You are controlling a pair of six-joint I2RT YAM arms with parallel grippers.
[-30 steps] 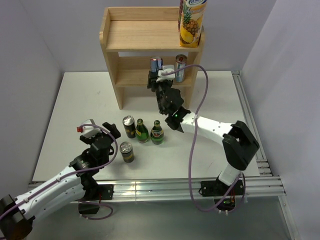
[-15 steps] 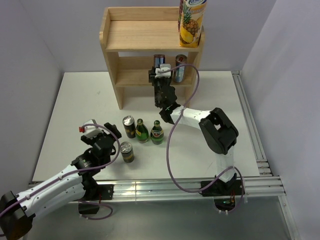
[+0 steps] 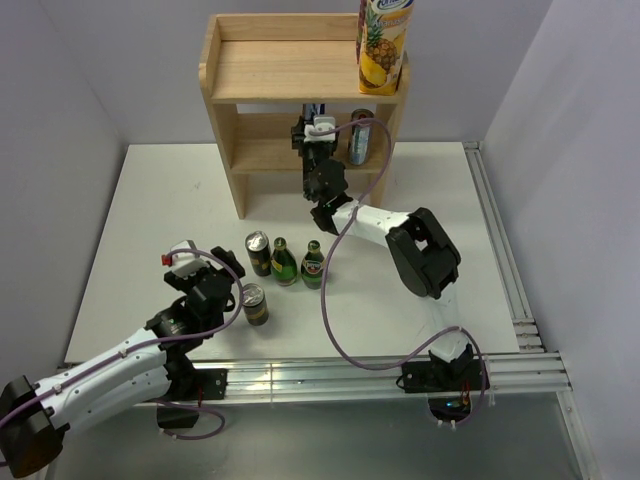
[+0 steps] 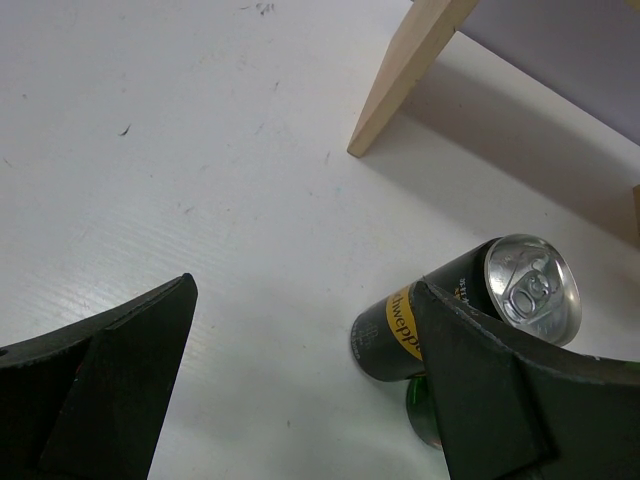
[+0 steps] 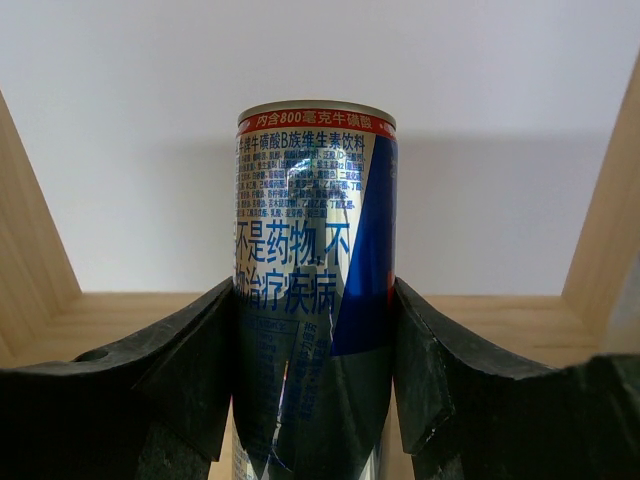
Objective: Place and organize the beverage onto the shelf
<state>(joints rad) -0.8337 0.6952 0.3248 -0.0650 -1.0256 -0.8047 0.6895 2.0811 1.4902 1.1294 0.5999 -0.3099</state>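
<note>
The light wooden shelf (image 3: pixel 240 70) stands at the back of the table. A pineapple juice carton (image 3: pixel 383 45) stands on its top board, and a can (image 3: pixel 361 137) stands on its lower tier. My right gripper (image 3: pixel 318 120) reaches into the lower tier, shut on an upright blue and silver can (image 5: pixel 315 260) that stands left of that can. In the right wrist view the gripper (image 5: pixel 315 350) clamps the can's sides over the shelf board (image 5: pixel 520 320). My left gripper (image 3: pixel 228 265) is open and empty, just left of a dark can (image 3: pixel 258 253).
Two green bottles (image 3: pixel 284 262) (image 3: pixel 314 264) stand right of the dark can, and another can (image 3: pixel 253 303) stands nearer the front. The left wrist view shows the open gripper (image 4: pixel 300 400), the dark can (image 4: pixel 480 310) and a shelf leg (image 4: pixel 400 80). Grey walls enclose the table.
My right arm has stretched forward and carried the blue and silver can deeper into the lower tier. My left gripper has hardly moved.
</note>
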